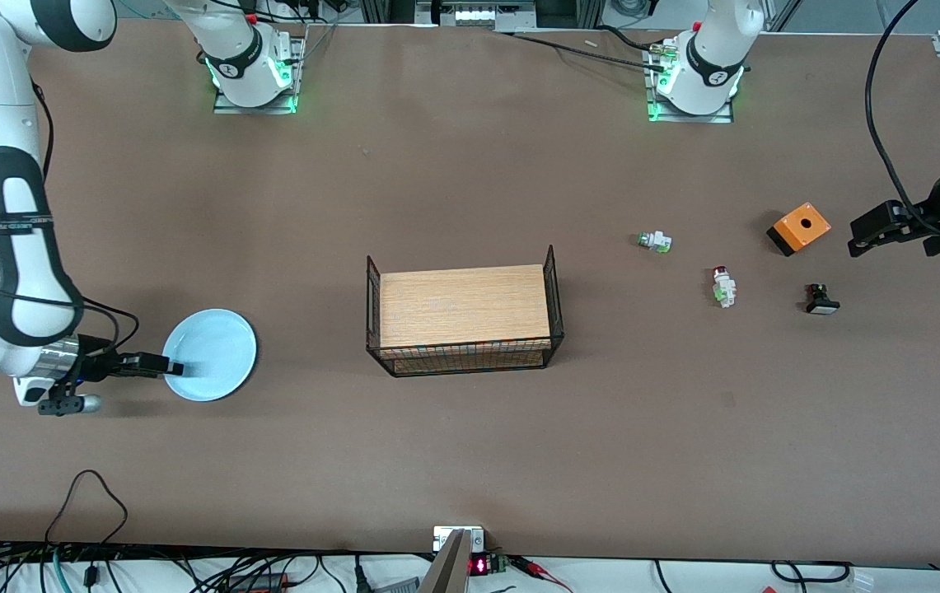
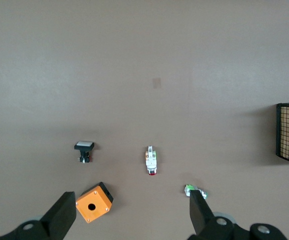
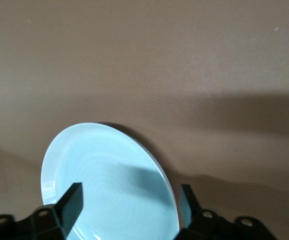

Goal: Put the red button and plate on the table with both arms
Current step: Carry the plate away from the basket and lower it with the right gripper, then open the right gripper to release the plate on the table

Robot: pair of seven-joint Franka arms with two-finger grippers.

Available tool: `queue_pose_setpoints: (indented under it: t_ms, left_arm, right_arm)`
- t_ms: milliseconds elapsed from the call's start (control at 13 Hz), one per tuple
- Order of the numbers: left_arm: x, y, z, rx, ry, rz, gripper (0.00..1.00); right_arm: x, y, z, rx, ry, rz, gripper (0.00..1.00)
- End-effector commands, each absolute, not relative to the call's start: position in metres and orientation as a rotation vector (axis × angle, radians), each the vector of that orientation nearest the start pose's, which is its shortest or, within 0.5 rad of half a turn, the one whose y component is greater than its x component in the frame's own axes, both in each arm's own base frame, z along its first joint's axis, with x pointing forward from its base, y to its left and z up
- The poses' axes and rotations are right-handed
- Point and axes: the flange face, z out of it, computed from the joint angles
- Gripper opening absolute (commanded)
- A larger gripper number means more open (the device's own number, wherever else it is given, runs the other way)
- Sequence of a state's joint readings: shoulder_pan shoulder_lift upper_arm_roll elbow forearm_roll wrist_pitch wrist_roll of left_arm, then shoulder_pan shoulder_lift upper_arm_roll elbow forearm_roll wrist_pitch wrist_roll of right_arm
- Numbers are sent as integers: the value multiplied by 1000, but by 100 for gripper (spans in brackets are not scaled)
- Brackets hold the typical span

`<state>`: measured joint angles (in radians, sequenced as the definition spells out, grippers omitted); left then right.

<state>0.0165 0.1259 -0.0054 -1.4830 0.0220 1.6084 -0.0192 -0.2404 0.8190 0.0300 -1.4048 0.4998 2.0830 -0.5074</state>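
At the right arm's end of the tabletop (image 1: 470,165), the plate (image 1: 214,350) lies let go by the right tool (image 1: 175,367), whose fingers are open at the plate's rim on the side toward the arm. In the right wrist view the plate (image 3: 109,185) sits between the two black fingers (image 3: 73,200), one over its upper face and one out past its rim, and it casts a shadow on the surface below.

Near the middle of the tabletop stands a black wire rack (image 1: 463,317) with a wood top, well apart from the plate.

Toward the left arm's end, the red button (image 1: 723,287) lies on its side on the tabletop, red cap pointing away from the front camera. A white-green part (image 1: 656,241) lies farther from the camera than the button. A black part with a white cap (image 1: 821,300) lies beside the button toward the left arm's end. An orange box (image 1: 799,227) with a round hole in its top rests farther from the camera than the black part.

The left tool (image 1: 858,247) hangs over the tabletop just beside the orange box, fingers spread and gripping nothing. In the left wrist view its fingers (image 2: 64,214) frame the orange box (image 2: 94,202), with the red button (image 2: 151,160) between and past them.
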Motion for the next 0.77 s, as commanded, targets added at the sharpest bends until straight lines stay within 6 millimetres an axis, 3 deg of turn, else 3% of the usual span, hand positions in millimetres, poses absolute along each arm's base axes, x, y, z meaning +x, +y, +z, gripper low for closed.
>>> queue_pose_setpoints:
  t_ms: [0, 231, 308, 462, 615, 692]
  left_arm:
    - [591, 10, 603, -3132, -60, 2, 100]
    - [592, 8, 606, -3133, -48, -17, 100]
    - [593, 6, 607, -3132, -43, -29, 100]
    - [592, 6, 606, -3135, -43, -19, 100]
    - [591, 7, 606, -3132, -43, -10, 100]
    - [592, 7, 607, -3130, -45, -24, 100]
  right_arm:
    - [723, -128, 265, -2632, -63, -79, 100]
    - [734, -104, 327, -2658, 39, 44, 100]
    - [737, -87, 350, -2698, 48, 92, 100]
    - [718, -53, 434, -2794, 120, 206, 100]
    - [677, -11, 536, -2962, 50, 210, 100]
    - [654, 9, 574, -3024, -7, 221, 100]
